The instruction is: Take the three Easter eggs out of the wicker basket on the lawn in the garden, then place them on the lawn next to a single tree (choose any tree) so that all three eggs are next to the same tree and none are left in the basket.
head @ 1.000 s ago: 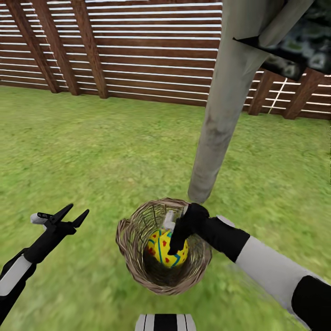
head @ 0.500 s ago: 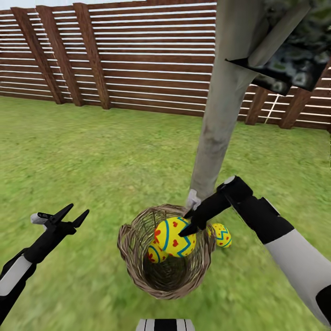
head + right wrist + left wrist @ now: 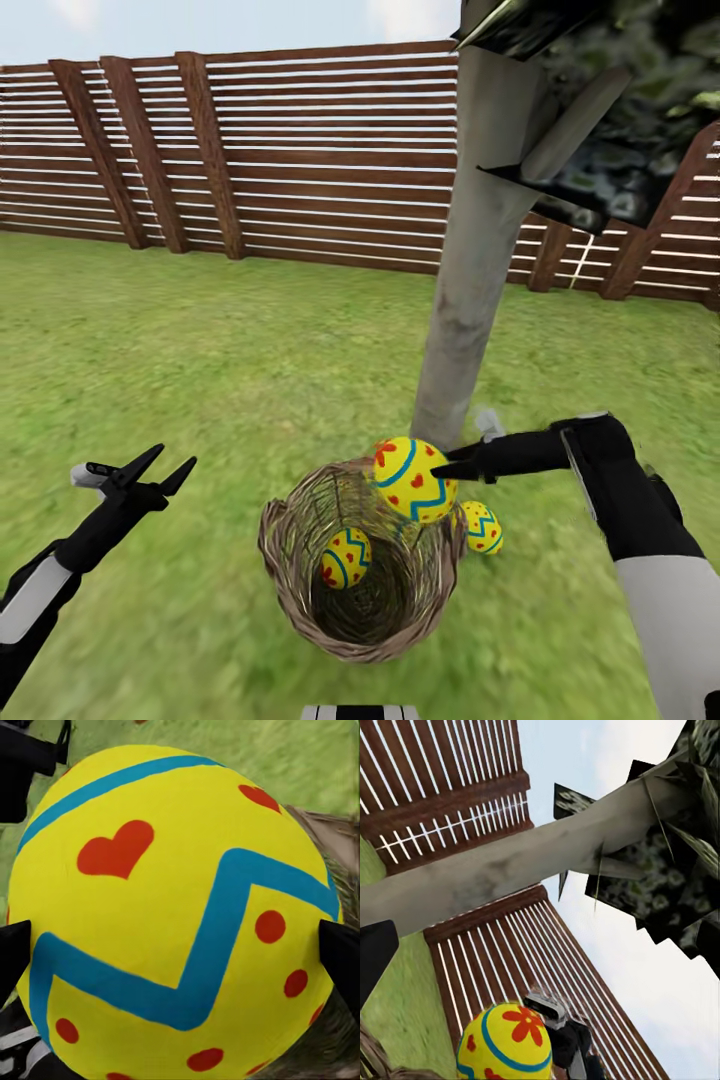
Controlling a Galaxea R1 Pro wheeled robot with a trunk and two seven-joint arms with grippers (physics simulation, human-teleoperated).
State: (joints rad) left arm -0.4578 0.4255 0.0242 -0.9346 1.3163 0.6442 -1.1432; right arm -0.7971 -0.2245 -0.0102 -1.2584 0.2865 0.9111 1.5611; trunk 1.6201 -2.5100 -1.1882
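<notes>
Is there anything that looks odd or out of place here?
Nothing stands out. The basket stands upright on the lawn with one egg inside. The right gripper holds a second egg above the rim, and a third egg lies by the tree.

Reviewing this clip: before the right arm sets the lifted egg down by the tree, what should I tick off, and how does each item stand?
1. Right end effector grips the lifted egg: ok, fingertips flank it in the right wrist view.
2. Egg is above the wicker basket rim: ok.
3. Tree trunk is close: ok, it rises just behind the basket.
4. An egg on the lawn lies beside the basket near the trunk: ok.
5. Basket emptied: not ok, one egg in the basket remains.
6. Left end effector is open and away from the basket: ok.
</notes>
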